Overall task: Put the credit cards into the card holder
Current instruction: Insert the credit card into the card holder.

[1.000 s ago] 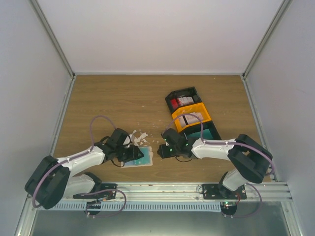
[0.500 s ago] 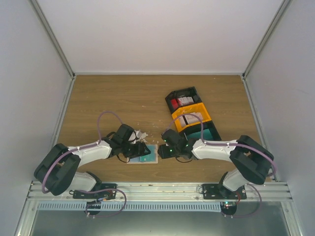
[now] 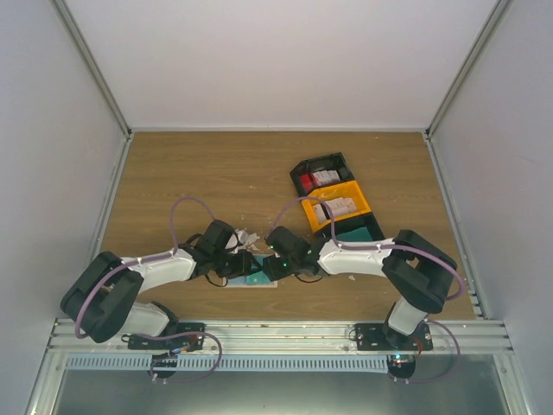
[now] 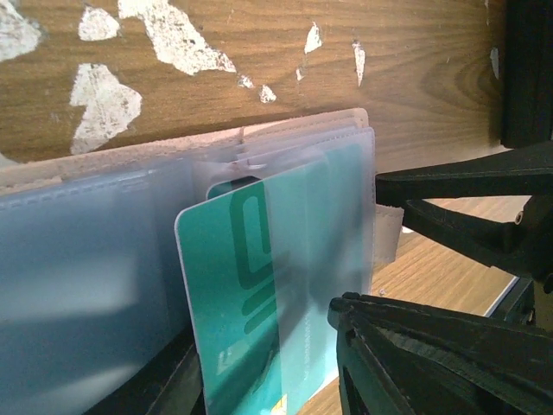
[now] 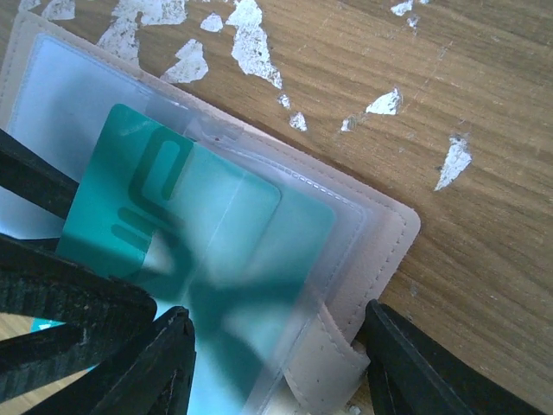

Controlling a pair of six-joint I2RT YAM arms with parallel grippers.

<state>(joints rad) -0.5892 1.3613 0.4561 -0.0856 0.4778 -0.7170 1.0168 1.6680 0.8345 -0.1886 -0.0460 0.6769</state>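
Looking down: a brown wood-grain tabletop [image 3: 216, 173] inside plain white walls [image 3: 276, 60], with white crumbly scraps [image 3: 247, 235] mid-table. Near the front, a flat beige folding wallet [image 3: 232, 284] lies open between the left gripper [image 3: 244, 262] and right gripper [image 3: 268, 266], holding a teal plastic card [image 3: 254, 278].

Left wrist: the card sits half under the clear sleeve, long axis slightly tilted. Fingers flank its free end; clamped or not, can't tell.

Right wrist: the card runs diagonally, tucked end toward the snap tab. Jaws spread, straddling the tab.

Teal card [image 5: 203, 229], beige card holder [image 5: 390, 232]
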